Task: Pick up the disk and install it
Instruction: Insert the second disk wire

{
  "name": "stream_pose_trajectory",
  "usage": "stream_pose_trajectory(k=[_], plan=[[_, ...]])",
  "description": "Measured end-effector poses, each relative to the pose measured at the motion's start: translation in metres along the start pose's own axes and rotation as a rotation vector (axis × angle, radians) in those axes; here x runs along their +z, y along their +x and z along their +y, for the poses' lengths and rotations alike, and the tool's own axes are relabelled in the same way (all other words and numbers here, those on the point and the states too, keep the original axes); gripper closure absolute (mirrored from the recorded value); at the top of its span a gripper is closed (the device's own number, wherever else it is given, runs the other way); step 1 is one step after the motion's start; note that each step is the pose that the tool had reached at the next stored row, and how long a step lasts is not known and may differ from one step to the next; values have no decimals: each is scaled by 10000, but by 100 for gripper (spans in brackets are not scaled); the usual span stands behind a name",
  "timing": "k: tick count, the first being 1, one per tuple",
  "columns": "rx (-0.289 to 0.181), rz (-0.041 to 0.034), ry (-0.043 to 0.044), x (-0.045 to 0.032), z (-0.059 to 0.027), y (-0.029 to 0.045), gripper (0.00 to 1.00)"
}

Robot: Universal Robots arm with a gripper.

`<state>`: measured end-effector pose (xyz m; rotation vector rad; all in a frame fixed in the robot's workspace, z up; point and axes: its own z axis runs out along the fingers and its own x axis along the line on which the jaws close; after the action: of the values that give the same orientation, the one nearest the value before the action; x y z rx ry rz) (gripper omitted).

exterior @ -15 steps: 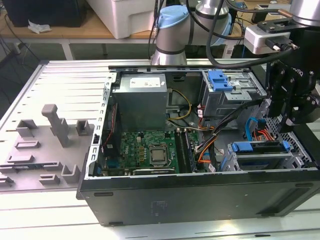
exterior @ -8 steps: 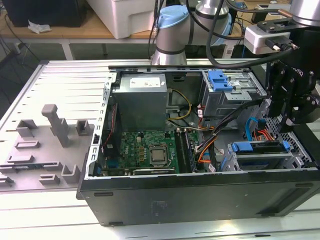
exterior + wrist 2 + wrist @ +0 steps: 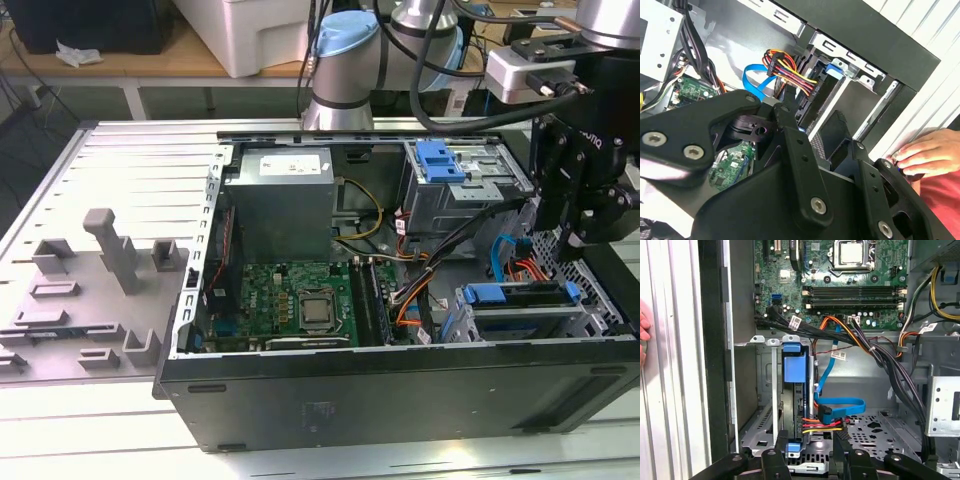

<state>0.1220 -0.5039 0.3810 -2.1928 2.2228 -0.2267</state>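
Hovering over the drive cage at the front corner of the open computer case, the gripper is sitting just above the bay where the disk is already standing on edge, its blue frame showing at the top and bottom of the slot in the first wrist view. The disk is sitting inside the metal cage rather than between the fingers, and a bundle of red, yellow and black power wires together with a flat blue data cable is running to its side, so it is looking seated and wired. The jaws are standing apart with nothing between them, and the black fingers are flanking the lower blue tab of the frame without closing on it. In the exterior view the same disk is lying in the cage at that view's right, below the gripper. A person's hand is out over the table beside the case, clear of its outer wall. The grey power supply and the motherboard are lying well apart from the work.
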Motion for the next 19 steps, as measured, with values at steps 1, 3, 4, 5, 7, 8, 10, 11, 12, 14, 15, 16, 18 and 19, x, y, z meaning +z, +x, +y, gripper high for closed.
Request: stream_pose_trajectory(k=[1, 3, 4, 5, 7, 8, 10, 11, 12, 14, 15, 16, 18, 19], plan=[[152, 16, -15, 1, 1, -29, 52], [201, 23, -20, -3, 7, -56, 52], [208, 24, -20, -4, 14, -62, 52], [209, 24, -21, -5, 22, -66, 52], [208, 24, -25, -5, 35, -67, 52], [203, 25, -77, -2, 36, -68, 52], [199, 27, -167, 3, 37, -72, 52], [201, 27, -221, 7, 38, -76, 52], [201, 30, -260, 10, 38, -81, 52], [205, 31, -306, 14, 41, -108, 52], [205, 32, -311, 15, 41, -117, 52], [203, 31, -315, 17, 41, -124, 52], [201, 32, -319, 23, 43, -126, 52], [202, 30, -319, 30, 58, -127, 52]])
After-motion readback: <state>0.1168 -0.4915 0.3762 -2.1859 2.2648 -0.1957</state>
